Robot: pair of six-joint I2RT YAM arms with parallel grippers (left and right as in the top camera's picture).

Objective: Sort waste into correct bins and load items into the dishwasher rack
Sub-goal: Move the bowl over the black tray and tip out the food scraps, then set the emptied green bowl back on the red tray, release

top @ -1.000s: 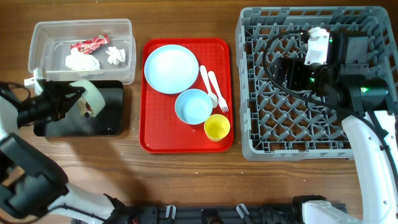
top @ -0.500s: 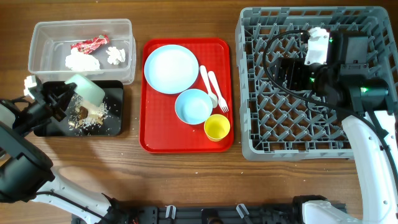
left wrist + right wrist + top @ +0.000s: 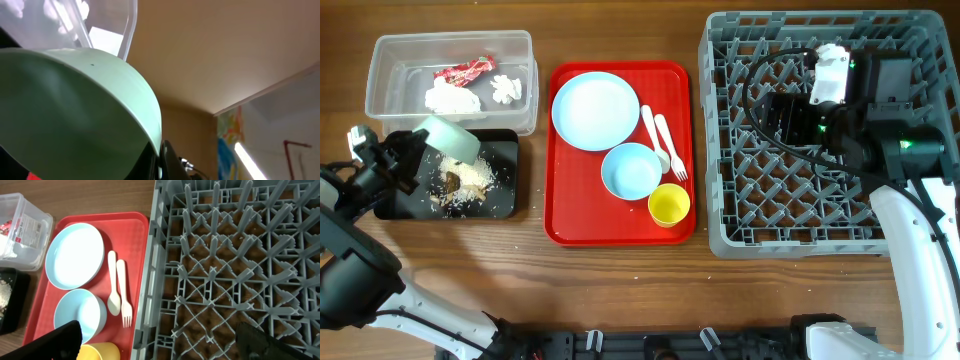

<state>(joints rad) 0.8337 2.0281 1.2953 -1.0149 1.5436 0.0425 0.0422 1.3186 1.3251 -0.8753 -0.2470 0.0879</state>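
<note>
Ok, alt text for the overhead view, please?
The left gripper holds a pale green bowl tilted over the black tray, where beige food scraps lie. A clear tub holds wrapper and napkins; a red tray carries plate, blue bowl, cup, fork, spoon; the right gripper hangs over the grey rack.

Close-up pale green bowl (image 3: 75, 110), clear tub (image 3: 102, 20) behind

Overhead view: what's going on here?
The left gripper holds a pale green bowl tipped over the shallow black tray, where crumbly beige food scraps lie. The clear plastic tub holds a red-and-white wrapper and white crumpled napkins. A light blue plate, light blue bowl, yellow cup, white plastic fork and spoon sit on the red tray. The open right gripper hangs over the grey pegged rack.
</note>
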